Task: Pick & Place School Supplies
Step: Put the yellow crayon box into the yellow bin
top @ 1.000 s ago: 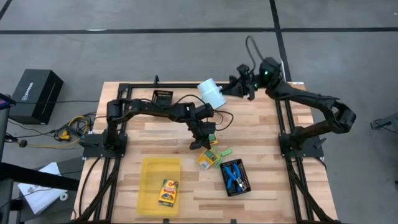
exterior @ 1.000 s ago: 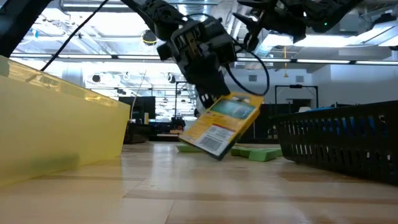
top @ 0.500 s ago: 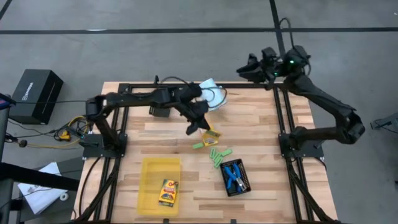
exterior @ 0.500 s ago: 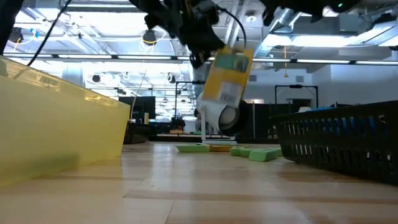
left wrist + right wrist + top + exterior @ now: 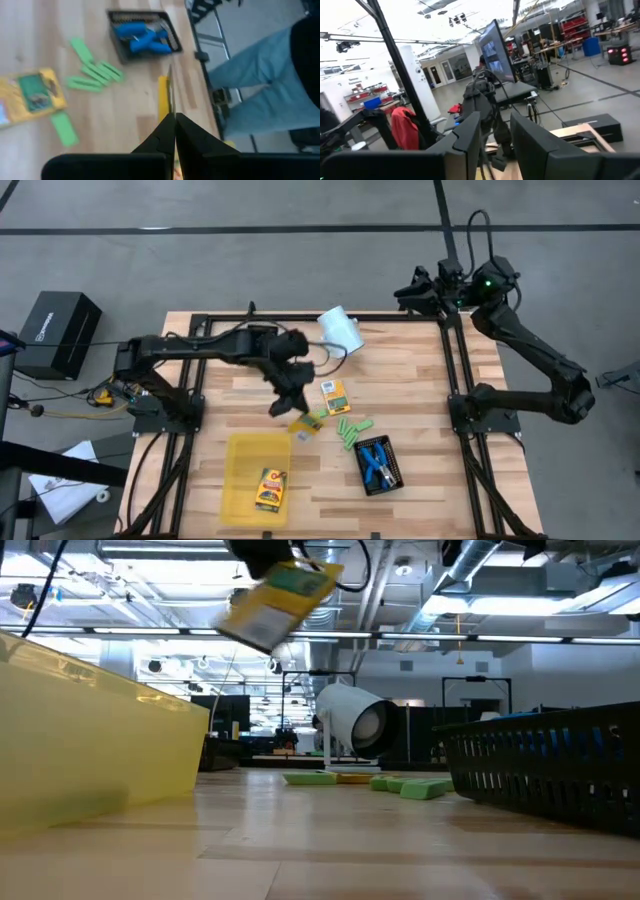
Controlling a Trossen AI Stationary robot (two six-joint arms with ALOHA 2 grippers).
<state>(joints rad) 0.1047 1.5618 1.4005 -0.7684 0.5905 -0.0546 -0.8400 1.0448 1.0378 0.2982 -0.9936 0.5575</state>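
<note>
Orange-yellow box [image 5: 304, 427] hangs pinched in the left claw [image 5: 296, 420], airborne at two o'clock of the yellow tray [image 5: 240, 480] — carry step; next, lower over tray, release; right claw [image 5: 412, 288] idle, part-open.

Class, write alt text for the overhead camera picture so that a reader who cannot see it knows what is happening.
The left gripper carries a flat orange-yellow box above the wooden table, near a yellow tray that already holds another box. A third box, green pieces, a black mesh tray and a tipped white cup lie nearby; the right gripper waits beyond the far edge.
</note>
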